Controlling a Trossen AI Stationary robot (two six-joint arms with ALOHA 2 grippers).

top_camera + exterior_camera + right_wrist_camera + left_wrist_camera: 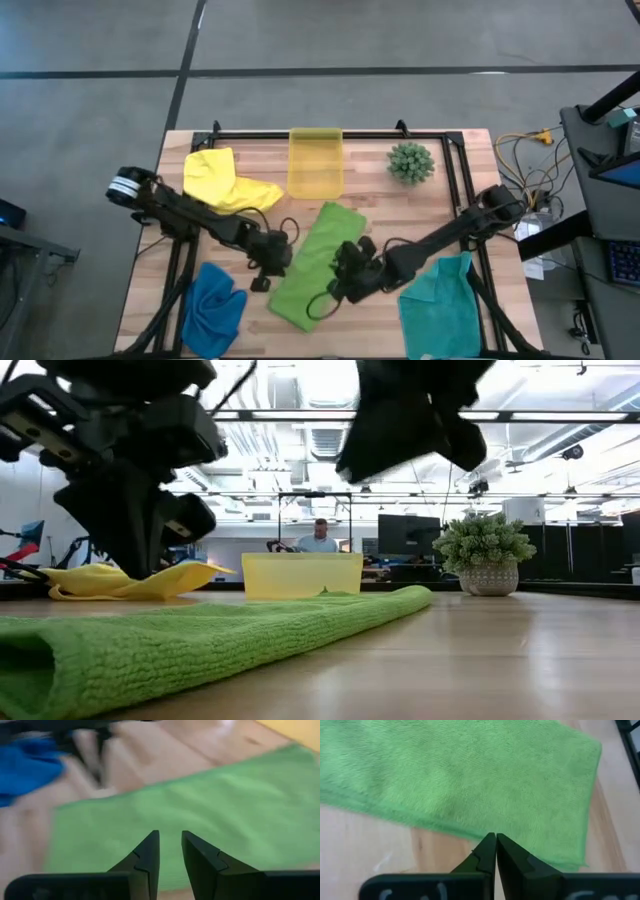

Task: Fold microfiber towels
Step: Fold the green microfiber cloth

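We see the left gripper point(495, 837) with its fingers pressed together and nothing between them, its tips at the long edge of the lime green towel point(315, 262). The right gripper point(170, 837) hangs over the same towel from the opposite side, its fingers a narrow gap apart and bare; in its wrist view there is green cloth beyond the tips, then bare table and the blue towel.

We note the lime green towel lies mid-table as a folded long strip, running diagonally from near the bin toward the front edge. In the high view both arms meet over it, the left gripper at its left edge, the right gripper over its lower right part.

Around it: the yellow towel point(225, 182) lies crumpled at the back left, just beside the translucent yellow bin point(315, 162). The royal blue towel point(212, 308) sits bunched at the front left, the teal towel point(440, 305) at the front right under the right arm. A small spiky green plant point(411, 162) stands at the back right. A person point(319, 537) shows in the room behind the bin in the low view.
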